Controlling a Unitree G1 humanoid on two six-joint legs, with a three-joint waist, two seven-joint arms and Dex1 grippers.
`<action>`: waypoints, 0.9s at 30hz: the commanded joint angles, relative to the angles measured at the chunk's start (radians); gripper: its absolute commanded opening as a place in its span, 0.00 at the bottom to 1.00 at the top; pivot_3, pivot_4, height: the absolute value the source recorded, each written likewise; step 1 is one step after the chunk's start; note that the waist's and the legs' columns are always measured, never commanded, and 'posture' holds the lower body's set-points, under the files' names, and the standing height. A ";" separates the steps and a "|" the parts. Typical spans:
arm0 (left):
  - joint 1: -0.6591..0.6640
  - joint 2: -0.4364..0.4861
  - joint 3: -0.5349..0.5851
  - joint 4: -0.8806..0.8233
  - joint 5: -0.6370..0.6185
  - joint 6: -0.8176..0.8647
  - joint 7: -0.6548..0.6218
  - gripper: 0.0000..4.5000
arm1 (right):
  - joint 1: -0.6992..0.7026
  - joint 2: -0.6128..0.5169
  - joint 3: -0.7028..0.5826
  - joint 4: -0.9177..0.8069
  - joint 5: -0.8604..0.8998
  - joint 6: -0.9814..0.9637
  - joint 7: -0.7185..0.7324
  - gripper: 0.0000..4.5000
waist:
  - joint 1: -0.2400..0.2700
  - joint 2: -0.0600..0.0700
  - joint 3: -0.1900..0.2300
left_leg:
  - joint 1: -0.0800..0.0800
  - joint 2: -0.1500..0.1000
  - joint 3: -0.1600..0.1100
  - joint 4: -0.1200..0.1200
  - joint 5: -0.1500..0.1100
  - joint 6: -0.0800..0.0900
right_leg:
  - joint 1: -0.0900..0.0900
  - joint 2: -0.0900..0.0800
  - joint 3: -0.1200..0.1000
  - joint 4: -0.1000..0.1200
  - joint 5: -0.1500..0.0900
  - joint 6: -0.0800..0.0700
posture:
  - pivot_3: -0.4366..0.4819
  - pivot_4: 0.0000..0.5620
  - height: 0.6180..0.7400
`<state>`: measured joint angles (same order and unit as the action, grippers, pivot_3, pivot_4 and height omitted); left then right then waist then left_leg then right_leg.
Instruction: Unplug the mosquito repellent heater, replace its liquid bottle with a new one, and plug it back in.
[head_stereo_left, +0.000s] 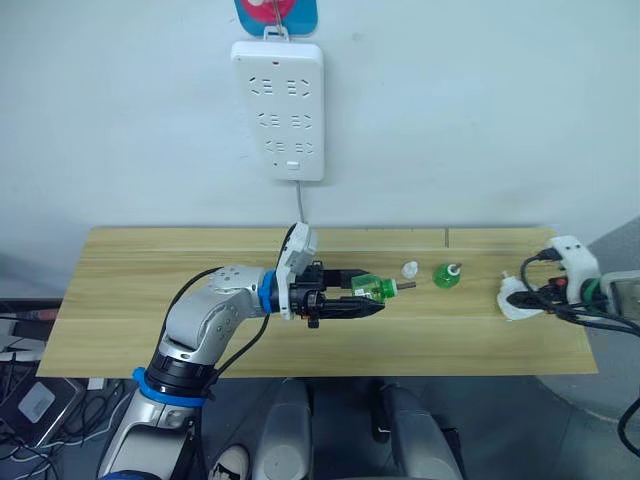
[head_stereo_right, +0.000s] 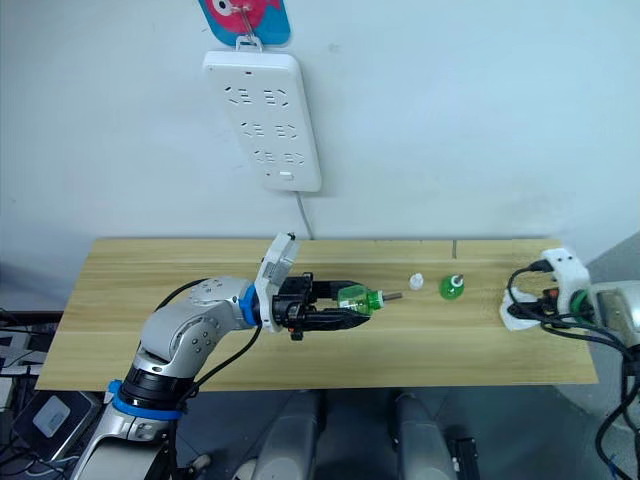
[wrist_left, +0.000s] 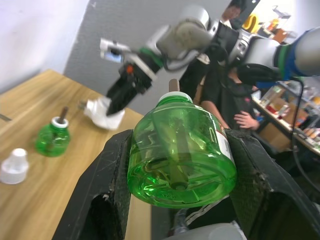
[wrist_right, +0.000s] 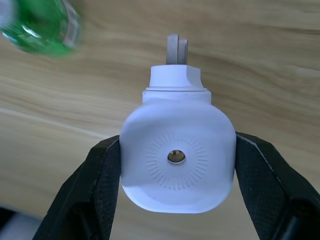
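The left end effector (head_stereo_left: 372, 298) gripped the new bottle (head_stereo_left: 376, 288) sideways between its fingers, above the desk (head_stereo_left: 150, 300). Beyond its tip lay a white cap (head_stereo_left: 410, 269) and the old bottle (head_stereo_left: 446, 275). The right end effector (wrist_right: 176, 200) clasped the heater (wrist_right: 177, 159)

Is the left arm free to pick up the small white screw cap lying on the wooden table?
Not now: the left gripper is shut on a green translucent bottle. The small white screw cap itself lies unobstructed nearby.

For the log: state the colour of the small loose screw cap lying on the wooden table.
White; the small screw cap shows best in the left wrist view.
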<state>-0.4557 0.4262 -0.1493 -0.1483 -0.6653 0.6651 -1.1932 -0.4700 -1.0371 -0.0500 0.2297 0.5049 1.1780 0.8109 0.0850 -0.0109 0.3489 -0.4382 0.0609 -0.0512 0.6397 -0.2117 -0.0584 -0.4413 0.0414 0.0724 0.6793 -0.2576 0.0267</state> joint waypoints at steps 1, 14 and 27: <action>0.006 -0.031 -0.011 0.003 -0.032 -0.001 -0.016 0.50 | -0.026 -0.070 -0.238 -0.079 0.287 0.305 0.161 0.65 | -0.004 0.000 0.000 | 0.000 0.000 0.000 0.000 0.000 0.000 | 0.000 0.000 0.000 0.000 0.000 0.000 | 0.76 0.64 1.00; -0.035 -0.187 -0.038 0.042 -0.032 -0.009 0.042 0.50 | 0.091 -0.352 -0.190 -0.056 1.338 0.372 -0.137 0.65 | -0.010 -0.002 0.003 | 0.000 -0.001 0.001 0.002 0.000 0.000 | 0.001 -0.001 0.001 -0.001 0.000 0.000 | 0.71 0.63 1.00; -0.055 -0.227 -0.057 0.057 -0.021 -0.029 0.048 0.50 | 0.044 -0.276 -0.141 -0.134 1.467 0.251 -0.321 0.65 | -0.009 -0.004 0.004 | -0.002 -0.001 0.000 0.002 0.000 0.000 | 0.000 -0.001 0.000 -0.001 0.000 0.001 | 0.70 0.64 1.00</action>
<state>-0.5102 0.2101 -0.1915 -0.0653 -0.6813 0.6477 -1.1425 -0.4136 -1.3121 -0.1720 0.1188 1.9405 1.4307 0.4893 0.0763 -0.0144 0.3531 -0.4402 0.0595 -0.0513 0.6414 -0.2118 -0.0584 -0.4413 0.0402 0.0720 0.6784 -0.2580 0.0278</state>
